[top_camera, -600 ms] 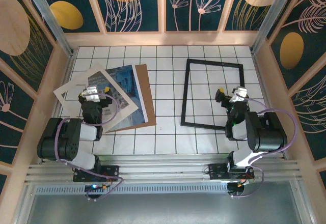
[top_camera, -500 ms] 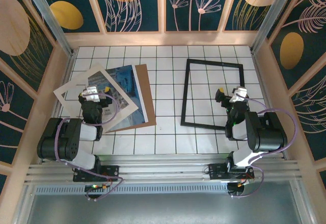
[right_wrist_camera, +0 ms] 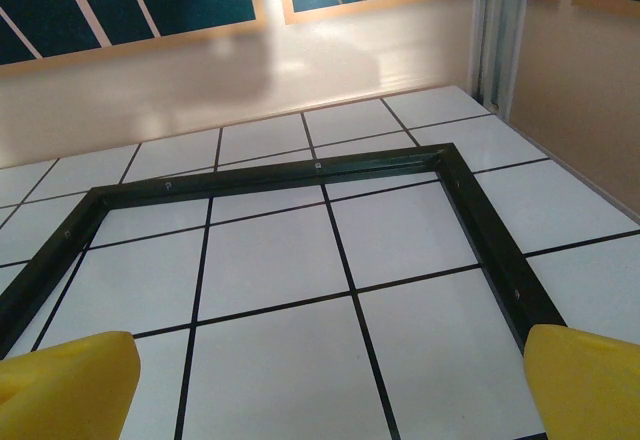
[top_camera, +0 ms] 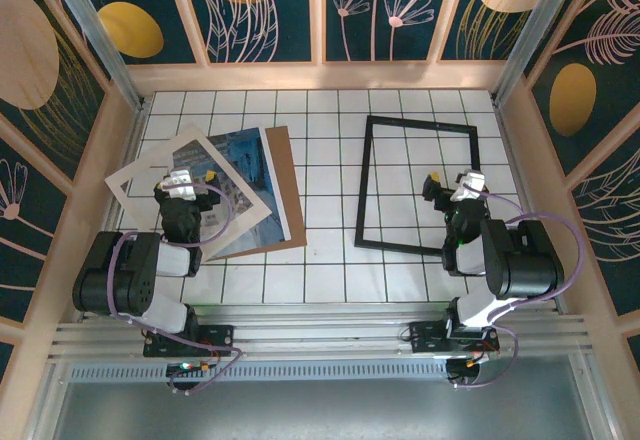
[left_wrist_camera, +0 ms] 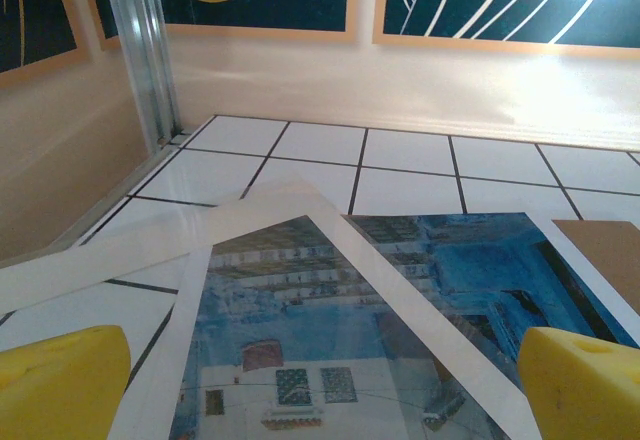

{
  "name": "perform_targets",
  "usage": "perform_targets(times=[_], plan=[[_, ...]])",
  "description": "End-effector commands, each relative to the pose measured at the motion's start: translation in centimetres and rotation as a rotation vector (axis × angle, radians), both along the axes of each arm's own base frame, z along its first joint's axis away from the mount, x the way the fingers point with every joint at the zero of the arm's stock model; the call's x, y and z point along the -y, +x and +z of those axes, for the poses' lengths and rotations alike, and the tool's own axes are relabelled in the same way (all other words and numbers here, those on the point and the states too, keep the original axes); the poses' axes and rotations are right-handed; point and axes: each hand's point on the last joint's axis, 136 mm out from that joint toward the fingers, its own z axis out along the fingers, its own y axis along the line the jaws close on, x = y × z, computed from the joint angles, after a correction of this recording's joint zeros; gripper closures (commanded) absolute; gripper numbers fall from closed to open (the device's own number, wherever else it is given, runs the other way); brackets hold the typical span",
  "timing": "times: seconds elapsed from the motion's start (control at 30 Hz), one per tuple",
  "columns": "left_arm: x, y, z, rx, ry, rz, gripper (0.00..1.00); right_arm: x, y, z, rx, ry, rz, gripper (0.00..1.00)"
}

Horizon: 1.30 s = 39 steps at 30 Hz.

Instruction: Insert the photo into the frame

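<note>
The photo (top_camera: 245, 163) is blue with whitish buildings. The frame (top_camera: 364, 185) is black, the mat (top_camera: 138, 176) white, the board (top_camera: 286, 185) brown. The table (top_camera: 322, 272) is white tile with dark lines. The walls (top_camera: 270, 22) are teal with gold ovals, and the pads (left_wrist_camera: 60, 380) yellow.

Soft, even light falls from above onto the white table (top_camera: 320, 260), so the top view is bright and sharp, with hardly any shadow on the tiles. Towards that view's corners the walls around the table lean outward, a wide-lens stretch. In the left wrist view, glare washes out the wall (left_wrist_camera: 540, 90) beyond the table's far right edge, and the white mat (left_wrist_camera: 120, 250) lying on the table carries a pale sheen. The yellow left fingers (left_wrist_camera: 60, 380) are soft and out of focus. In the right wrist view the table's tiles gleam, a dim smudge darkens the wall beyond the table's far edge, and the right fingers (right_wrist_camera: 590, 385) are equally blurred.
</note>
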Motion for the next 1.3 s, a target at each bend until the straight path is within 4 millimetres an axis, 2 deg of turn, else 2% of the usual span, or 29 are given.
perform_targets(times=[0.0, 0.4, 0.5, 0.63, 0.77, 0.83, 0.93, 1.03, 1.17, 1.27], plan=[[-0.1, 0.0, 0.6, 0.027, 0.006, 0.001, 0.01, -0.3, 0.3, 0.9, 0.034, -0.011, 0.015, 0.01], [-0.1, 0.0, 0.6, 0.028, 0.006, 0.0, 0.01, -0.3, 0.4, 0.9, 0.032, -0.004, 0.015, 0.01], [-0.3, -0.2, 0.9, 0.039, 0.007, 0.011, 0.01, 0.4, 0.0, 1.2, 0.045, -0.01, -0.036, 0.01], [-1.6, 0.2, 2.4, 0.0, -0.014, 0.091, 0.01, 0.3, -0.8, 2.7, 0.079, -0.029, -0.068, 0.01], [-3.5, -0.5, 4.8, 0.012, -0.093, 0.215, 0.01, 0.8, -1.6, 5.5, 0.118, -0.027, -0.11, 0.01], [-4.1, -0.8, 5.8, 0.017, -0.176, 0.265, 0.01, 1.5, -2.5, 7.0, 0.16, 0.04, -0.152, 0.01], [-3.2, -0.5, 6.5, -0.036, -0.313, 0.241, 0.01, 1.3, -2.3, 8.0, 0.125, 0.13, -0.158, 0.01], [0.8, 0.4, 6.7, -0.085, -0.45, 0.031, 0.02, -1.0, -1.5, 7.9, 0.025, 0.176, -0.118, 0.01], [6.5, 0.2, 7.2, -0.094, -0.66, -0.246, 0.01, -7.9, -0.5, 7.0, -0.122, 0.158, 0.011, 0.02], [9.8, -0.2, 7.1, -0.145, -0.669, -0.326, 0.01, -12.8, -0.4, 5.3, -0.247, 0.148, 0.115, 0.07]])
